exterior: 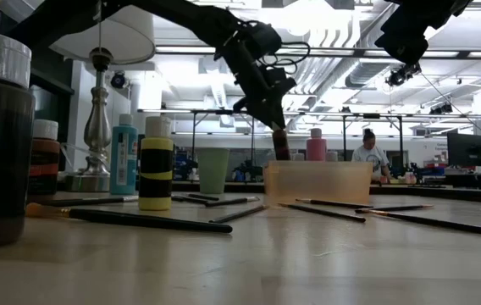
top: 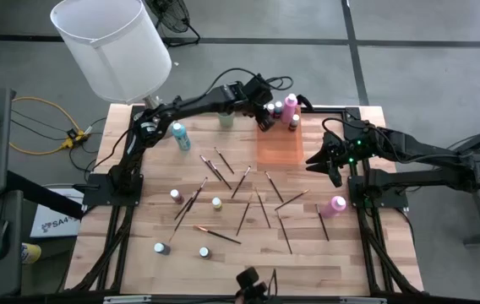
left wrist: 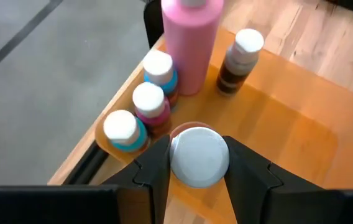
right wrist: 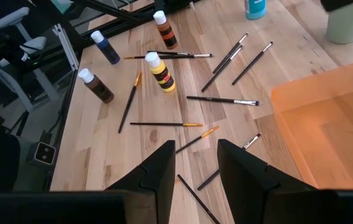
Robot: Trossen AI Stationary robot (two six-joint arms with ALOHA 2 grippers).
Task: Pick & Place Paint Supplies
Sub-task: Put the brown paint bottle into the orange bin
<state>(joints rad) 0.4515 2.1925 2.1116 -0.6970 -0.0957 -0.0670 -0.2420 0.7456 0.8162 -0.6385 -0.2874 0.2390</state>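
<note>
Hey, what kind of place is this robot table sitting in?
Probably a large open lab or workshop: exposed ceiling ducts, rows of benches with a person working, and a bare concrete floor.

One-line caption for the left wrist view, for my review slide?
Left gripper holds a white-capped bottle over the orange tray, beside bottles already standing there.

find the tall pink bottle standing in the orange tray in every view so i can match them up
High view: tall pink bottle at the far end of the orange tray, just right of the left gripper.
Low view: pink bottle behind the tray's near wall, right of centre.
Left wrist view: large at top centre, small bottles beside it.
Right wrist view: not in it; only part of the tray shows.
Shared landmark: the orange tray.
</note>
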